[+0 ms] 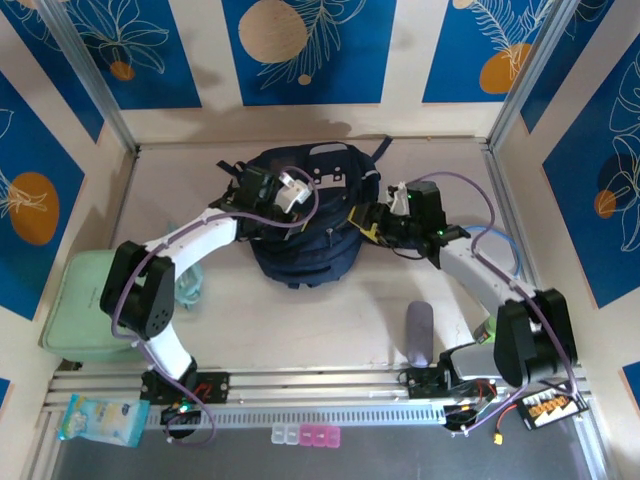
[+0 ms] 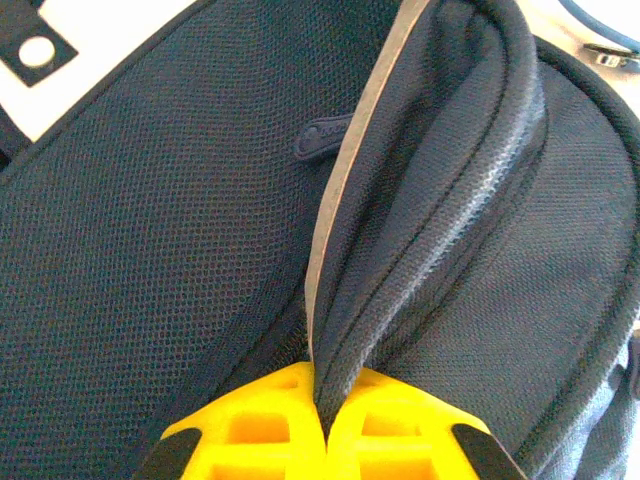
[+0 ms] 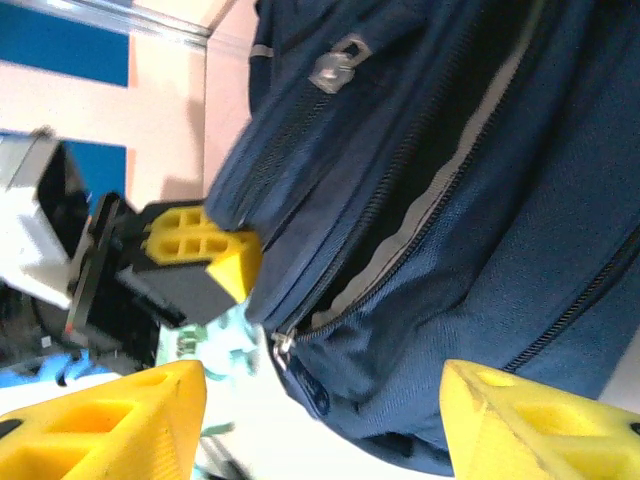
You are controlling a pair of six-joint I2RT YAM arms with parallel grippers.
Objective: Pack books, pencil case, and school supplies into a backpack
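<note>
The navy backpack (image 1: 300, 240) lies in the middle of the table, its main zipper partly open (image 3: 400, 230). My left gripper (image 1: 285, 198) is over its top left, shut on a fold of the fabric beside the opening (image 2: 325, 400); its yellow fingers (image 3: 205, 245) pinch that edge. My right gripper (image 1: 368, 225) is at the backpack's right side, open, jaws wide apart around the lower corner of the bag (image 3: 322, 395) near a zipper pull (image 3: 283, 350), holding nothing. The grey pencil case (image 1: 420, 333) lies on the table near the right arm's base. The books are out of view.
A pale-green flat box (image 1: 85, 300) sits at the table's left edge. A light blue packet (image 1: 100, 420) and small pink and white pieces (image 1: 305, 435) lie on the front rail. Walls close the table at the back and both sides.
</note>
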